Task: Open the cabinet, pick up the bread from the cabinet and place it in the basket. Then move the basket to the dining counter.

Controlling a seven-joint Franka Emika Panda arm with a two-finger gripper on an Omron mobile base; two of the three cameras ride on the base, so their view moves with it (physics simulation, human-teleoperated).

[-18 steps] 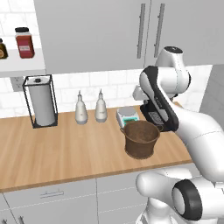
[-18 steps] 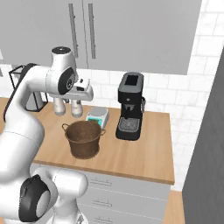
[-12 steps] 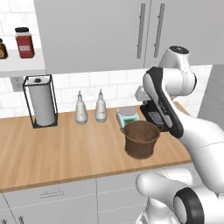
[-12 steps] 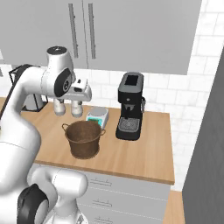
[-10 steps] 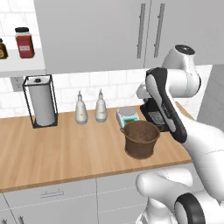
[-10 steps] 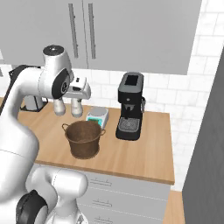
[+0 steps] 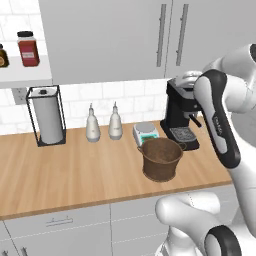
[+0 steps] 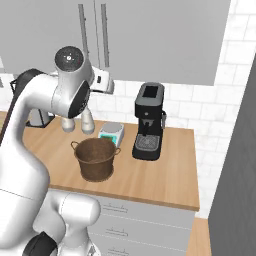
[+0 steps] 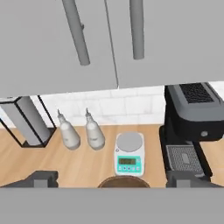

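The cabinet [image 7: 150, 40] hung shut above the wooden counter [image 7: 70, 175], its two bar handles [image 9: 78, 33] side by side at the door seam. The basket [image 7: 161, 158] stood near the counter's front edge, just ahead of the kitchen scale [image 9: 129, 154] and beside the coffee machine [image 8: 149, 127]. The gripper [image 9: 113, 180] faced the doors, fingertips [image 9: 41, 179] spread wide, holding nothing.

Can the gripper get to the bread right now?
Probably not. Both cabinet doors are shut, so any bread inside is hidden behind them. The gripper, fingers spread, faces the two bar handles with nothing in between, so a door could be pulled first.
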